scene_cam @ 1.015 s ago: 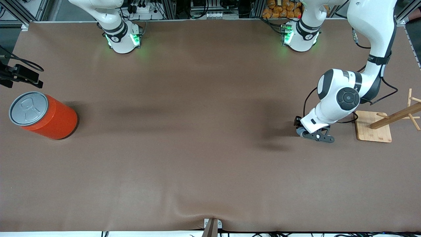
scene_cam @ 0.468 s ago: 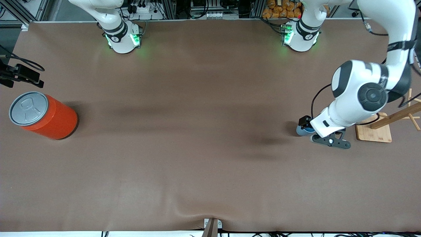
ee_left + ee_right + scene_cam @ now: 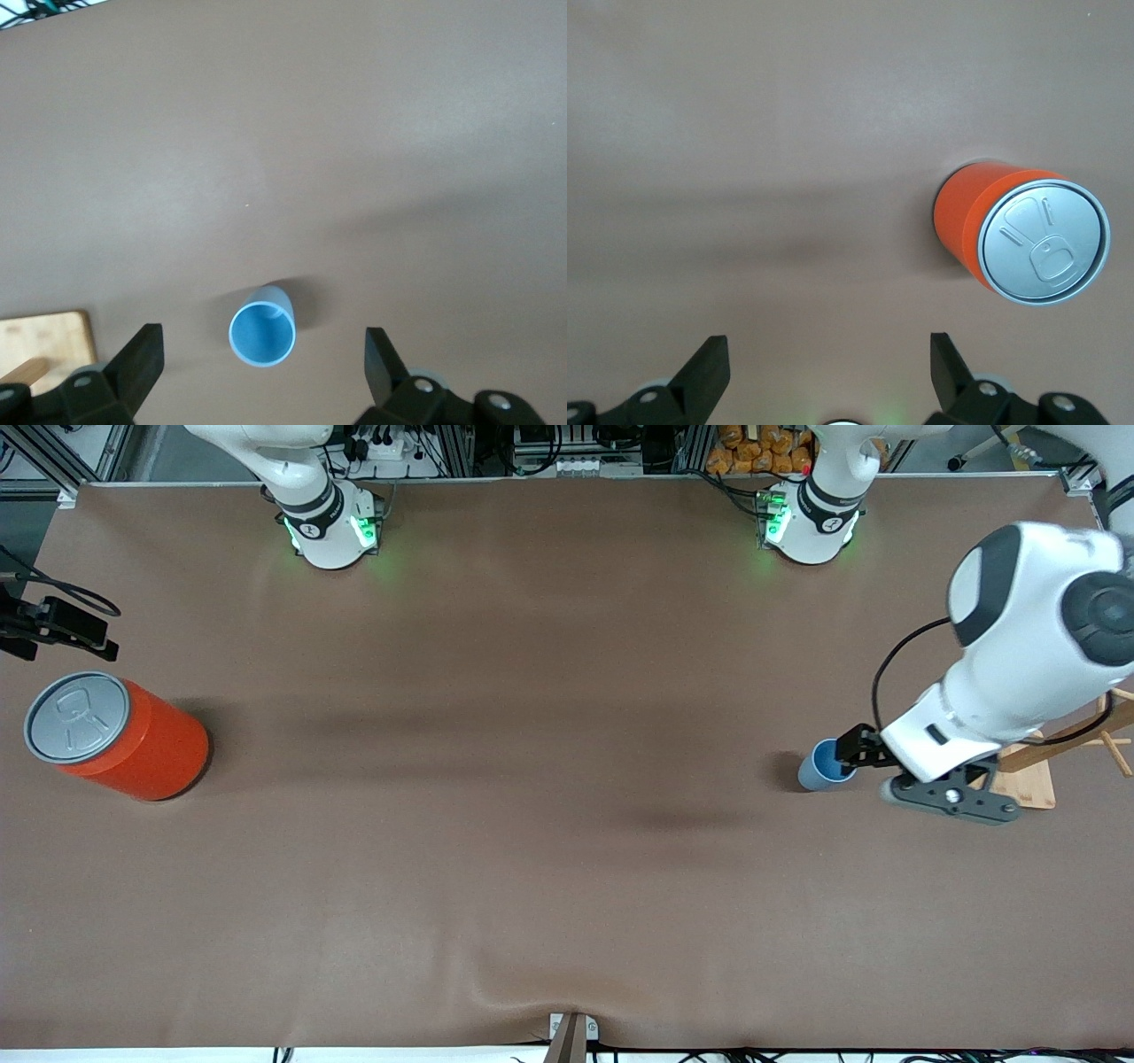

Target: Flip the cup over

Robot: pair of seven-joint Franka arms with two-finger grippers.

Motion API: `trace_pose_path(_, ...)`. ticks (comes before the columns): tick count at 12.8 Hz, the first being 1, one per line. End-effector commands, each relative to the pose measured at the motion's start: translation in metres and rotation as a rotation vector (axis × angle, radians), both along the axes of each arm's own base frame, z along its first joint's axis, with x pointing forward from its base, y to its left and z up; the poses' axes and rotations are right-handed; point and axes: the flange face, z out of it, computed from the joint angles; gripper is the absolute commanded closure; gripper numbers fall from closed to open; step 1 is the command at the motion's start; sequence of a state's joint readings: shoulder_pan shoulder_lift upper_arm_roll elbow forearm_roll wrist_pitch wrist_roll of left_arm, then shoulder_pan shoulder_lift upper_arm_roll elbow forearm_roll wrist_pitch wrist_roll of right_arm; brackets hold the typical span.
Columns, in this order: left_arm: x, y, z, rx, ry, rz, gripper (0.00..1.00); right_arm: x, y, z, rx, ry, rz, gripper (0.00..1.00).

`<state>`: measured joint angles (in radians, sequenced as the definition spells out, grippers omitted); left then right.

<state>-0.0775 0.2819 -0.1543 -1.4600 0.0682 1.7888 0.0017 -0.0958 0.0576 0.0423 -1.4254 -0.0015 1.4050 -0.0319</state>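
Note:
The cup (image 3: 822,766) is a small light-blue tumbler that stands upright, mouth up, on the brown table toward the left arm's end. It stands free, with nothing touching it. My left gripper (image 3: 859,753) hangs above it and a little toward the wooden stand. In the left wrist view the cup (image 3: 262,334) shows its darker blue inside, far below the open left gripper (image 3: 261,345). My right gripper (image 3: 828,354) waits open with nothing between its fingers, high over the right arm's end of the table.
A large orange can (image 3: 133,744) with a grey pull-tab lid stands at the right arm's end, also seen as the can (image 3: 1010,235) in the right wrist view. A wooden rack on a bamboo board (image 3: 1028,793) stands close beside the cup, partly covered by the left arm.
My left gripper opened off the cup, rose, and drifted toward the wooden rack. The cup stays upright where it was. The right arm has not moved.

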Motion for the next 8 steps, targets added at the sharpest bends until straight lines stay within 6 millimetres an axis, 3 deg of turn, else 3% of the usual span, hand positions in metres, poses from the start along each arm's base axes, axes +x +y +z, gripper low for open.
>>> trace_pose_path(1, -0.021, 0.004, 0.042, 0.037, 0.007, 0.024, 0.00, -0.004, 0.000, 0.006, -0.009, -0.002, 0.010, 0.00)
trace_pose_path(3, -0.030, 0.038, 0.065, 0.048, 0.004, 0.089, 0.00, -0.004, 0.000, 0.006, -0.009, -0.002, 0.010, 0.00)
trace_pose_path(5, -0.029, 0.079, 0.070, 0.038, 0.014, 0.150, 0.00, -0.004, 0.000, 0.006, -0.009, -0.002, 0.010, 0.00)
trace_pose_path(6, -0.037, 0.096, 0.084, 0.031, 0.018, 0.178, 0.00, -0.004, 0.000, 0.006, -0.009, -0.002, 0.010, 0.00)
trace_pose_path(8, -0.052, 0.115, 0.104, -0.018, 0.015, 0.217, 0.00, -0.004, 0.000, 0.006, -0.009, -0.002, 0.010, 0.00)
